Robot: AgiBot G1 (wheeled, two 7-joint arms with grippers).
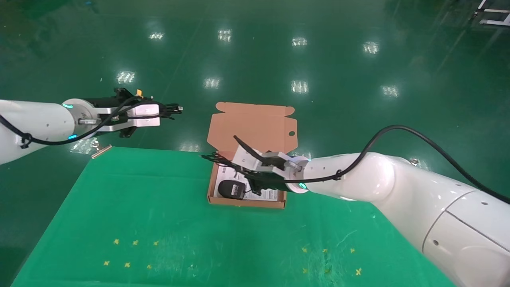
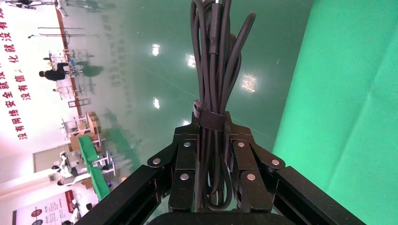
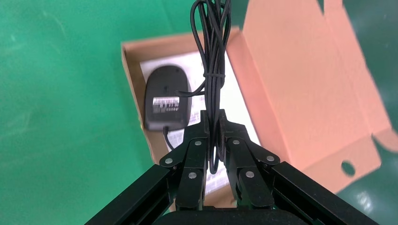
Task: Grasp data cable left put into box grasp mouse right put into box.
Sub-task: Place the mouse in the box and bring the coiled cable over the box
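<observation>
1. My left gripper shows matt black fingers studded with shiny metal rivets.
2. The data cable it clamps looks like smooth rubbery black, bound with a woven fabric strap.
3. The box is matt salmon cardboard, lined with white printed paper.
4. The mouse is dull black plastic with a white paper label.
5. The table wears scuffed green cloth; the floor is glossy green, mirroring lamps.
6. My right gripper pinches the thin, smooth mouse cord.

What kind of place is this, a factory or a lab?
Probably a factory-style hall used as a robot work area: a glossy green floor reflecting ceiling lights, red-lettered wall banners, and workbenches with people in the distance.
</observation>
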